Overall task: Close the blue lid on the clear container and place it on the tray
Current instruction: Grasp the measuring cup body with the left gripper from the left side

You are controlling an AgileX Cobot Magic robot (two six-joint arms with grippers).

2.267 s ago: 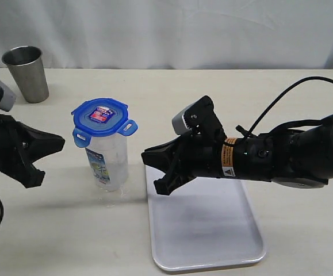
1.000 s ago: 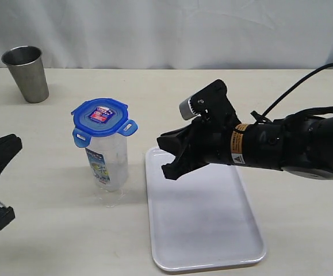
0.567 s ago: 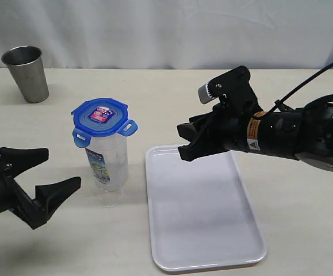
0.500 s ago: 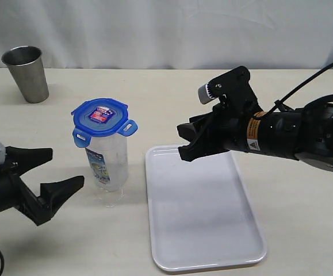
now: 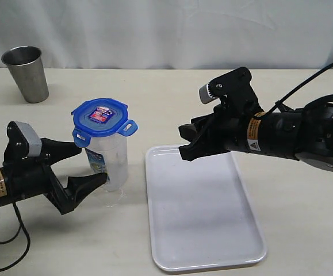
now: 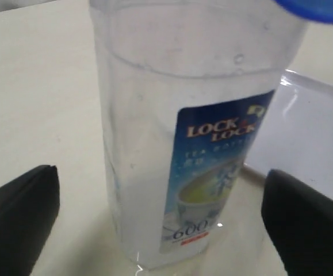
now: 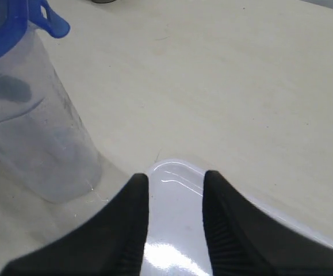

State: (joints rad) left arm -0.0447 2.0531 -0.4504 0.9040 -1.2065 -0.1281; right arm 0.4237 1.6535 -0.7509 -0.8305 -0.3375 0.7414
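Standing upright: container [image 5: 112, 154] on the table [image 5: 154, 92], just beside the tray [image 5: 203, 230], not on it.
Lid [image 5: 101, 117]: set on top of the container, flaps sticking out.
Left gripper [image 5: 93, 163]: spread wide — container flanked low down, untouched.
Right gripper [image 5: 187, 144]: partly parted, empty — held above a tray corner.

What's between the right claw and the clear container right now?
Only bare table separates the right claw from the clear container, seen in the exterior and right wrist views; the tray has its corner below the claw.
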